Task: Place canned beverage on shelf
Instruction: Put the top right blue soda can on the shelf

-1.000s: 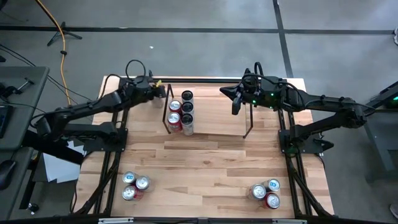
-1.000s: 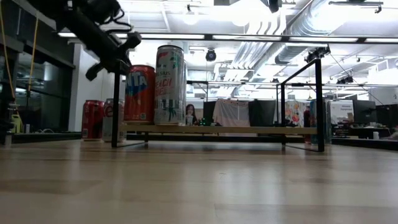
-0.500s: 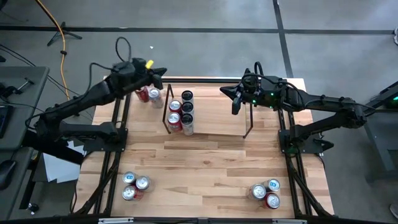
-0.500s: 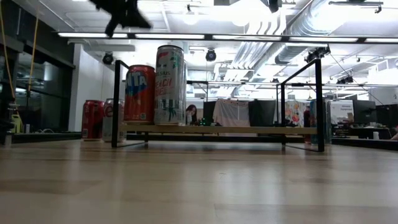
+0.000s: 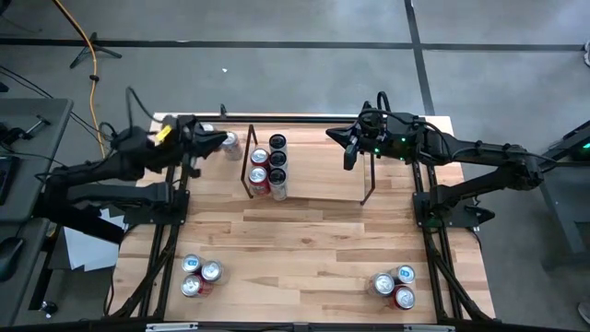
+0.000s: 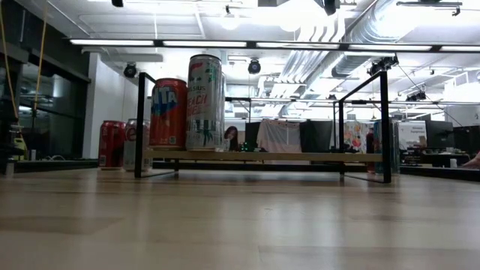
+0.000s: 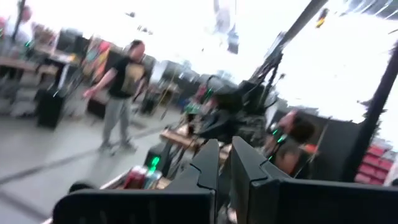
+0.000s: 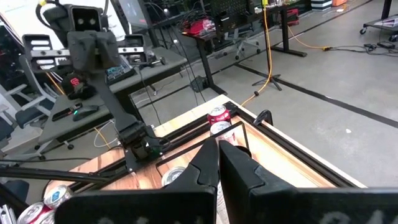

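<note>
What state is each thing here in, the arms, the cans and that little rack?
Left gripper: shut, empty, near the table's far left corner.
Right gripper: shut, empty, above the shelf's right end.
Shelf: upright, cans at its left end.
Cans on the shelf: standing upright.
Near-left cans: upright, clustered.
Near-right cans: upright, clustered.

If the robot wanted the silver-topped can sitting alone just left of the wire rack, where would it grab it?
Probably around the round side wall of the upright silver-topped can, coming in level from the table's left edge, where the shut left gripper hovers. The thin black rod shelf blocks its right side, and a red can seems to stand close beside it.
</note>
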Robot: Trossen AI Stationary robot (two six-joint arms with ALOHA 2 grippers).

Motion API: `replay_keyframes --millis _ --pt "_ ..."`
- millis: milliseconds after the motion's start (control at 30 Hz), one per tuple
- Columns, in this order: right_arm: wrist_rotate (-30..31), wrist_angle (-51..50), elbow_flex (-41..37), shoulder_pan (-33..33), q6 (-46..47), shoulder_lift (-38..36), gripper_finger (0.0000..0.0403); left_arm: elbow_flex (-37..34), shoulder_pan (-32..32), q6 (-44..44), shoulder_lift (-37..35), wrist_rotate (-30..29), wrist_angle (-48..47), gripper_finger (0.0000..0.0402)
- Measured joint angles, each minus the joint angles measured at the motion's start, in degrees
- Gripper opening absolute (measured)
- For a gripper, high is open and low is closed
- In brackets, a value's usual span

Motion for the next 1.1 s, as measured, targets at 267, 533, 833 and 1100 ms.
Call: replay_keyframes --millis 267,533,833,1100 --pt "0.0 0.0 0.0 0.0 -1.4 0.0 0.0 -1.9 -0.9 2.7 0.0 -1.7 1.5 0.0" --pt "-0.3 0.0 0.0 0.0 -1.1 0.0 0.0 -1.9 -0.9 4.4 0.0 -2.7 1.4 0.0026" --pt "-0.4 0.0 0.0 0.0 -0.9 0.0 0.0 -1.9 -0.9 6.9 0.0 -4.5 0.9 0.0086" --pt "-0.5 0.0 0.0 0.0 -3.8 0.0 0.0018 -1.9 -0.9 9.4 0.0 -5.7 0.3 0.0173"
